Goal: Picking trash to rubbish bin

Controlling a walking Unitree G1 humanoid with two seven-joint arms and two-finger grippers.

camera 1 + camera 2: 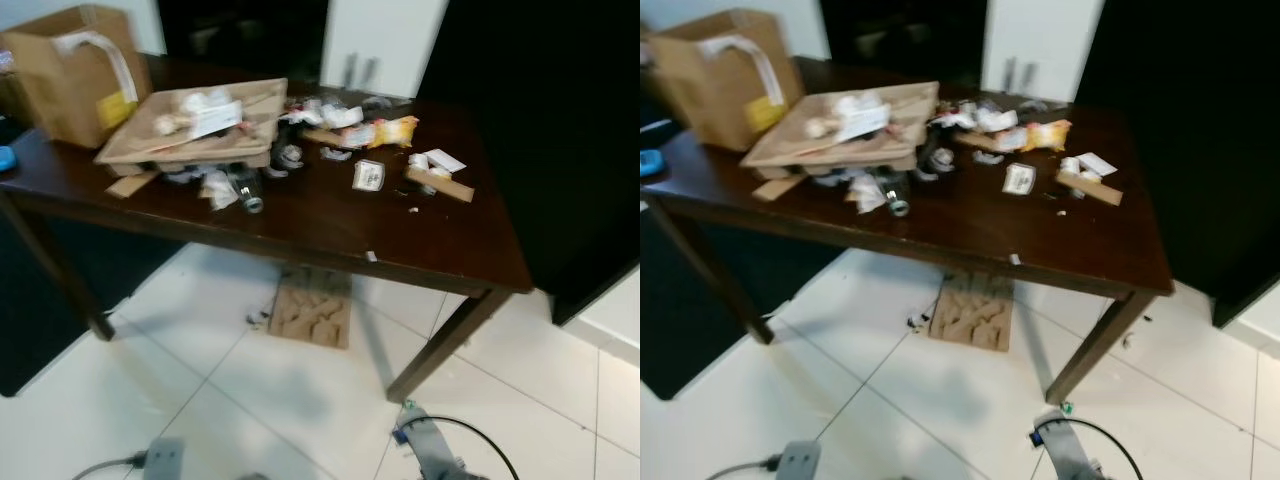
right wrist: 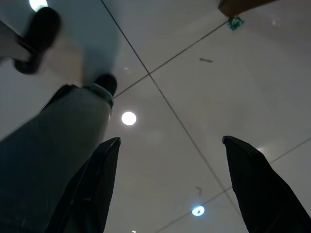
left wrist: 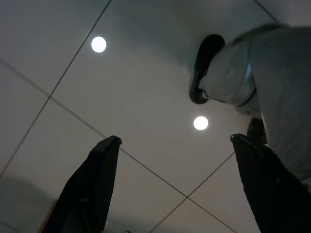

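Trash lies scattered on a dark wooden table (image 1: 330, 235): a yellow snack packet (image 1: 385, 131), white wrappers (image 1: 325, 114), a small label card (image 1: 368, 175), a cardboard strip (image 1: 440, 185) and a small bottle (image 1: 247, 195). A flat cardboard tray (image 1: 190, 135) holds more paper scraps. Under the table, a torn cardboard piece (image 1: 312, 315) rests on the tiles. Both arms hang low near my body. My left gripper (image 3: 175, 140) is open over bare floor tiles. So is my right gripper (image 2: 171, 140), with nothing between its fingers.
A brown cardboard box (image 1: 75, 75) stands at the table's far left corner. A table leg (image 1: 440, 340) slants down at the front right, with a small green scrap (image 1: 1065, 408) beside it. A person's grey trouser leg (image 3: 277, 87) and black shoe (image 3: 204, 68) stand close by.
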